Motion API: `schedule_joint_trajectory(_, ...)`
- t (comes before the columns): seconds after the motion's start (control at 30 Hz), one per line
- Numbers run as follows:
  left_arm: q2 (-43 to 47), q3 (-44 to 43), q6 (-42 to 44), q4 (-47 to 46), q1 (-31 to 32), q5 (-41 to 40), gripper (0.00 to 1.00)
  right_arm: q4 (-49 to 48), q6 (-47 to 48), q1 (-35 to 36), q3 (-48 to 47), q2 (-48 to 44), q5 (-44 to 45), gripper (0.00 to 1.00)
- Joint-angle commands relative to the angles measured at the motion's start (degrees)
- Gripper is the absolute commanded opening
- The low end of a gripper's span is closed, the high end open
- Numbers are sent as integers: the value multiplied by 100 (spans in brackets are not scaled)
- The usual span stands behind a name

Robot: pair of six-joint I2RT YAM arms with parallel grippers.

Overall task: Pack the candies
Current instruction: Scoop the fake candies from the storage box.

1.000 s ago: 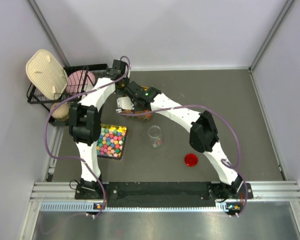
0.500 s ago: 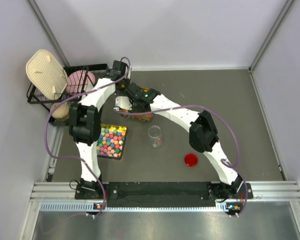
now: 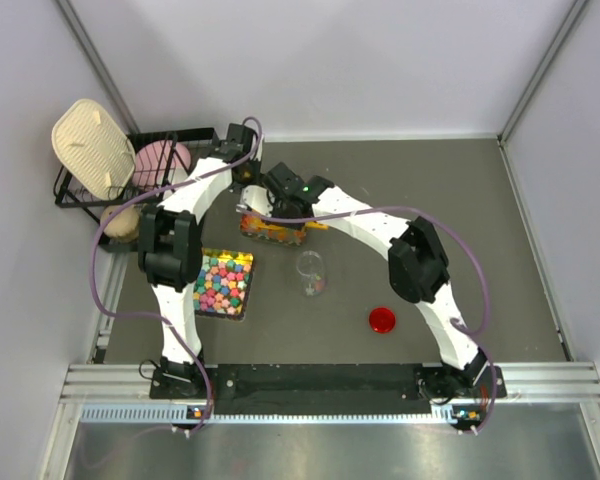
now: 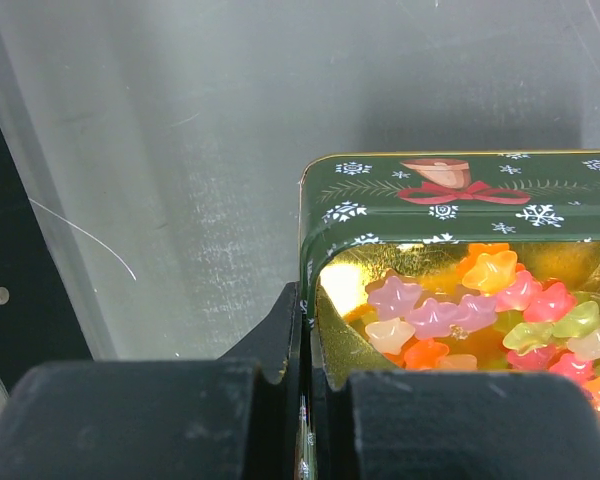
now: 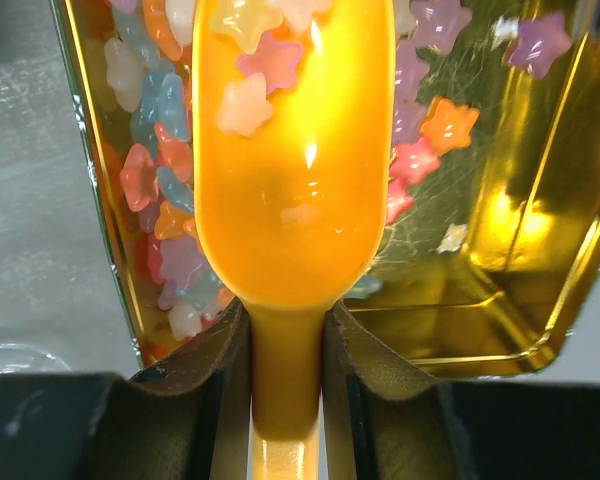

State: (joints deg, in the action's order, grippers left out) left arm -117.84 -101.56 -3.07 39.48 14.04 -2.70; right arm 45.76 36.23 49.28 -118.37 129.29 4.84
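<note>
The candies [image 4: 450,315] are small star-shaped pieces in pink, orange, yellow and pale green, lying in a green tin [image 4: 450,195] with a gold inside [image 3: 273,229]. My left gripper [image 4: 308,330] is shut on the tin's wall at its corner. My right gripper [image 5: 286,345] is shut on the handle of an orange scoop [image 5: 290,180], whose bowl sits low inside the tin and holds a few candies [image 5: 255,70]. More candies [image 5: 165,190] lie along the tin's left side. A clear jar [image 3: 310,270] stands in front of the tin with a few pieces in it.
A tray of larger bold-coloured candies [image 3: 223,282] lies left of the jar. A red lid [image 3: 382,320] lies to the front right. A black wire rack [image 3: 130,175] with a cream lid and pink items stands at the far left.
My right gripper has moved lower over the tin, bringing the scoop into the tin's candies. The left arm and tin have stayed in place.
</note>
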Motion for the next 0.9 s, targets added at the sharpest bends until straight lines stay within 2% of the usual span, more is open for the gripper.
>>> schedule_joint_trajectory(0.0,578,-163,-255,-371,20,94,0,-391,-388,-111,568,-527,-642,0)
schedule_joint_trajectory(0.87,569,-154,-229,-354,-95,103,0,-1324,-986,-691,1509,-1494,-1372,0)
